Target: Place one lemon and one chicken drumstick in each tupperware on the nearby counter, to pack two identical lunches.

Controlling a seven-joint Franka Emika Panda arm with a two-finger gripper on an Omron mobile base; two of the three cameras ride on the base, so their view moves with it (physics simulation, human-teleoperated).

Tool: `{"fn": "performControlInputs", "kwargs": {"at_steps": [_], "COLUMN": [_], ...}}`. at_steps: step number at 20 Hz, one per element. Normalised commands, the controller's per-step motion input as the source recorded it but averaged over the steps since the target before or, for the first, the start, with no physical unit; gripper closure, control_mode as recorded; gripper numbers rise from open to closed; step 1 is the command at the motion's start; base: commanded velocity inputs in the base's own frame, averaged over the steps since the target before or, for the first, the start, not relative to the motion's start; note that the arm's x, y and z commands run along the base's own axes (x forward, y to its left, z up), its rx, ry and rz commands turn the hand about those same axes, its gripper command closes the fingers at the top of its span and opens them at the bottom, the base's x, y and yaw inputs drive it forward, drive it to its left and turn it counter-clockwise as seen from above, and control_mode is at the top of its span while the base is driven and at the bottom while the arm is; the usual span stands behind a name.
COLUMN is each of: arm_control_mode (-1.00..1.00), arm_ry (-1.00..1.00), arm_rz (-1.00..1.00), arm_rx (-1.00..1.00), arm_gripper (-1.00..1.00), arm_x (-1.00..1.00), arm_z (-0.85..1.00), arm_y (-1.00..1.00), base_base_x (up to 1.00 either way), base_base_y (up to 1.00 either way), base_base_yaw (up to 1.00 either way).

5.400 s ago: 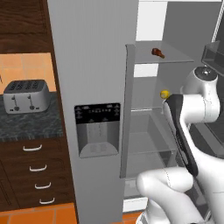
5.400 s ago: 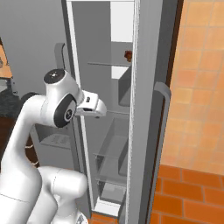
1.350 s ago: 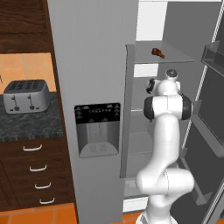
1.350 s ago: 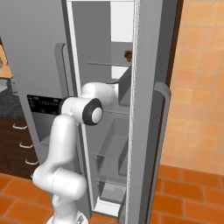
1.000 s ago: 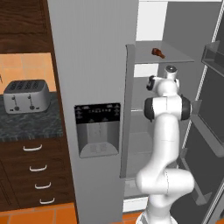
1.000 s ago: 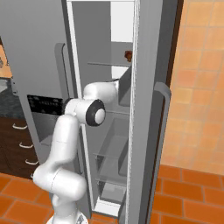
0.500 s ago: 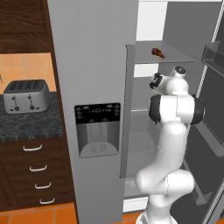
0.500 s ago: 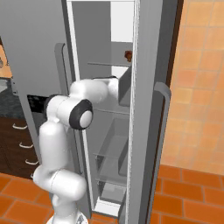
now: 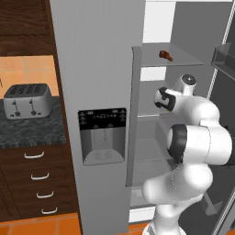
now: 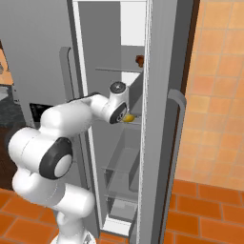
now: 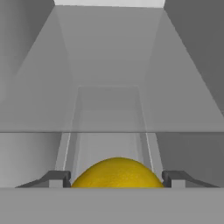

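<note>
The lemon is a smooth, evenly bright yellow dome in the hand view, without any marks or stem that can be made out, its lower part hidden behind the plain grey band at the bottom of the picture. It sits right between the two dark finger tips of the gripper, and its rounded top reaches from one tip to the other, so its visible width runs across the gap from finger to finger; whether that is its true long axis cannot be told, since so little of it shows. The jaws stand partly apart with the lemon between them, each tip right at a flank of the fruit (whether they actually press on it cannot be told). In the right base view the lemon shows as a small yellow spot just beyond the arm's wrist, at the level of a middle glass shelf inside the open fridge. On the shelf above lies a small brown chicken drumstick, its length lying roughly sideways in the left base view. To the left, a silver toaster stands on the dark speckled counter over brown drawers.
</note>
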Motion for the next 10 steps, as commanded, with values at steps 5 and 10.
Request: {"fn": "performControlInputs", "kwargs": {"at_steps": [5,10], "arm_control_mode": [-1.00,-1.00], "arm_ry": [0.09,0.08], "arm_rz": [0.28,0.29], "arm_rx": [-0.05,-0.07], "arm_gripper": [1.00,1.00], "arm_x": [-1.00,-1.00], "arm_z": [0.98,0.75], "arm_y": [0.24,0.18], "base_base_x": [0.00,0.00], "base_base_y": [0.00,0.00], "base_base_yaw": [0.00,0.00]}}
